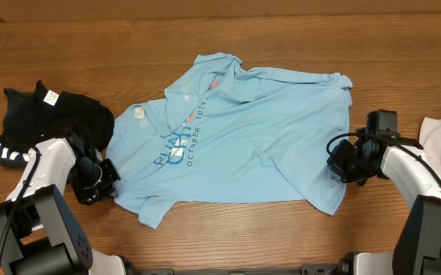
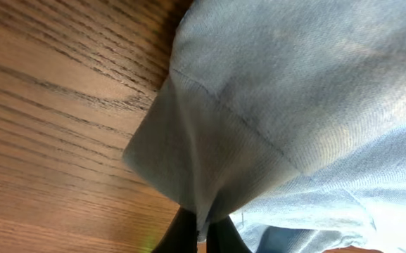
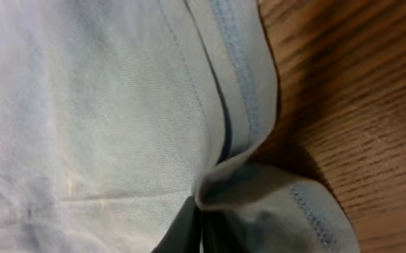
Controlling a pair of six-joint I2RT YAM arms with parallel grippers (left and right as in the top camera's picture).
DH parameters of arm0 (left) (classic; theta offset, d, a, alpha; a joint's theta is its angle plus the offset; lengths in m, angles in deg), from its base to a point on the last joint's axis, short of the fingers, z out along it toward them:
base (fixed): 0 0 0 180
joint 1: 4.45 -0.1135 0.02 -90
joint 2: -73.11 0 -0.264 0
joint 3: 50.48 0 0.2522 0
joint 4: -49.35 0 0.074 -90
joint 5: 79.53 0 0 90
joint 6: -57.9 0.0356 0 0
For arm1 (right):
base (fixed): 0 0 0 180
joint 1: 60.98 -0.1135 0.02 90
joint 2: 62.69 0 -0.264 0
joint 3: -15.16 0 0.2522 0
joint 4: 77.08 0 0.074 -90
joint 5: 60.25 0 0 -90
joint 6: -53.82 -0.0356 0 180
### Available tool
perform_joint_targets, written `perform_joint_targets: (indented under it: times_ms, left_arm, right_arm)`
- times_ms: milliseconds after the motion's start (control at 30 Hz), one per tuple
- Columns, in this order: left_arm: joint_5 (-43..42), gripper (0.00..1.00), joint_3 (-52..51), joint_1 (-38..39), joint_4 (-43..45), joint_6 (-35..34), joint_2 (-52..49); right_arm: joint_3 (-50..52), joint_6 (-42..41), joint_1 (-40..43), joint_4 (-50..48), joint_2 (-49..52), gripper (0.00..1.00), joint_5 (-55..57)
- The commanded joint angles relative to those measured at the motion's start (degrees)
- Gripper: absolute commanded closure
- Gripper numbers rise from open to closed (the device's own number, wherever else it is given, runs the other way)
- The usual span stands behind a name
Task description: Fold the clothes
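The light-blue T-shirt (image 1: 258, 130) lies spread, somewhat rumpled, at the middle of the surface (image 1: 67, 46), its long axis running roughly from 9 o'clock, where the neck appears to be, to 3 o'clock, where the hem is. The left end effector (image 1: 110, 174) is pinched tight on a seamed edge at the shirt's 8 o'clock corner, probably a sleeve. The right end effector (image 1: 333, 160) is clamped on the stitched hem at about 4 o'clock. The shirt thus stretches between them, each arm nearest its own end. A black garment (image 1: 44, 118) sits apart at 9 o'clock. A fold would likely carry one end toward the other.
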Motion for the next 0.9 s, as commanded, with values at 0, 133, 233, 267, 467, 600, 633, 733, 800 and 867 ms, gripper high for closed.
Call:
perform_joint_targets:
  times_ms: [0, 133, 233, 267, 467, 600, 633, 733, 800, 867]
  left_arm:
    - [1.29, 0.96, 0.72, -0.37, 0.0, 1.55, 0.96]
    - [2.71, 0.96, 1.53, -0.42, -0.81, 1.51, 0.96]
    - [4.04, 0.96, 3.82, -0.39, -2.43, 1.51, 0.96]
    - [4.04, 0.96, 4.48, -0.39, -2.78, 1.51, 0.96]
    - [4.24, 0.96, 6.32, -0.39, -3.65, 1.57, 0.96]
    - [4.7, 0.96, 6.32, -0.39, -3.87, 1.77, 0.96]
    - [4.96, 0.96, 6.32, -0.39, -4.07, 2.19, 0.96]
    - [5.27, 0.96, 6.32, -0.39, -3.82, 2.16, 0.96]
    - [5.27, 0.96, 6.32, -0.39, -4.02, 2.16, 0.96]
    - [5.27, 0.96, 6.32, -0.39, -4.11, 2.19, 0.96]
  right_arm:
    - [-5.4, 2.27, 1.33, 2.16, -0.5, 0.96, 0.31]
    - [-12.2, 2.29, 7.37, 4.59, -0.5, 0.96, 0.81]
    - [-12.96, 2.32, 9.92, 2.62, -0.48, 0.96, -0.87]
    - [-12.96, 2.56, 9.9, 1.29, -0.48, 0.96, -0.87]
    - [-12.94, 2.51, 9.9, -5.03, -0.48, 0.71, -1.09]
    - [-12.94, 2.51, 9.92, -3.08, -0.48, 0.76, -3.34]
    - [-12.52, 3.74, 8.85, 3.34, -0.42, 0.67, -5.68]
    - [-7.74, 6.88, 2.84, 3.61, -0.42, 0.61, -5.64]
    - [-4.02, 6.82, -1.46, -0.66, -0.42, 0.61, -5.18]
    - [-1.84, 6.32, -2.75, -5.11, -0.42, 0.6, -3.45]
